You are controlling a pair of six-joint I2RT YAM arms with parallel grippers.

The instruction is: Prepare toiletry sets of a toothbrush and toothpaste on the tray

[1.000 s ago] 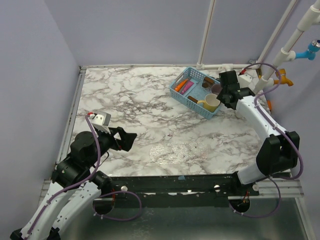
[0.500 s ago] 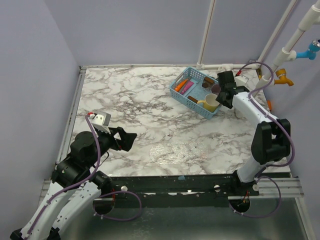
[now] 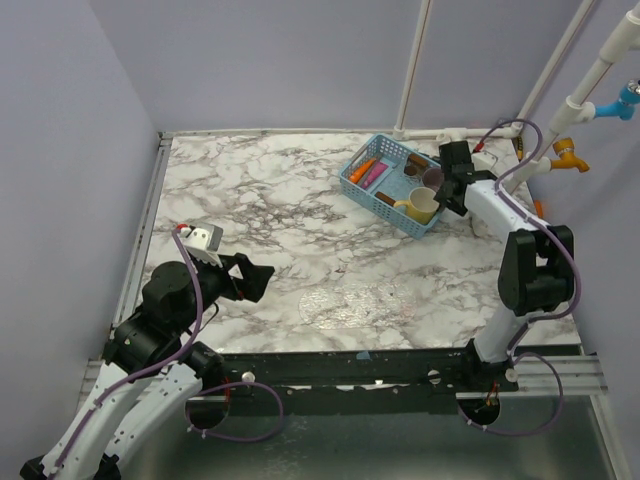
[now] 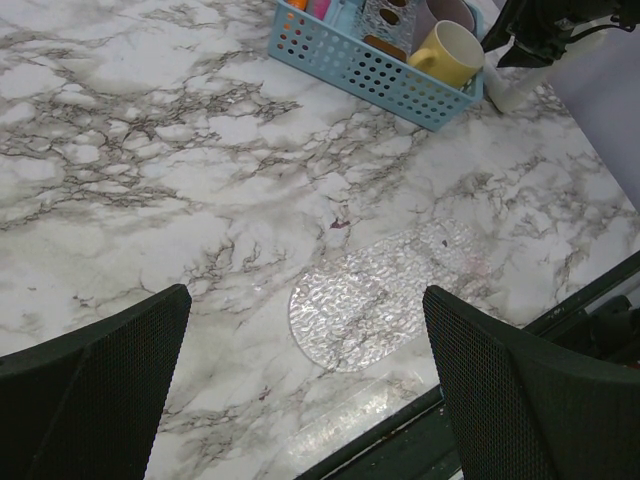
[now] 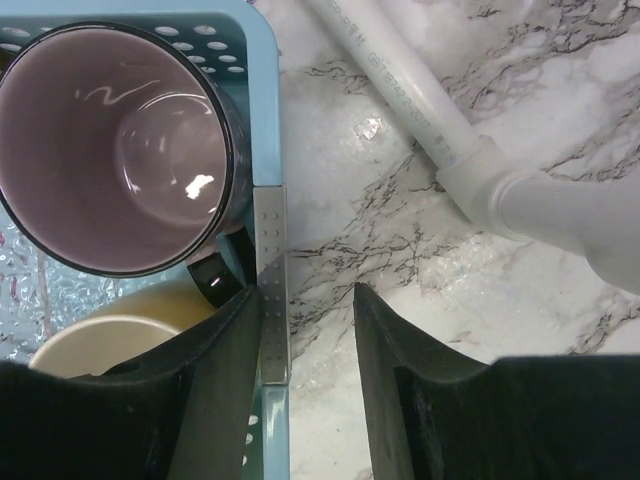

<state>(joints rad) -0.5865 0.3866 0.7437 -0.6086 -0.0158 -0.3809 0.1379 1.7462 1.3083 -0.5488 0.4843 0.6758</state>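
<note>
Straddled basket [image 5: 266, 110] rim w/ R pincer [image 5: 307, 300], jaws apart, not clamped; L pincer [image 4: 307, 300] wide apart, well off

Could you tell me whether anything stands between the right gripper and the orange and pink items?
Yes: the purple mug and the yellow mug sit in the basket between the right gripper and the orange and pink items.

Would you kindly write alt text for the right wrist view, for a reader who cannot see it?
The right gripper hangs with jaws parted astride the blue basket wall. Inside the basket sit a purple mug and, nearer, a yellow mug; a white pipe lies on the marble table outside.
</note>
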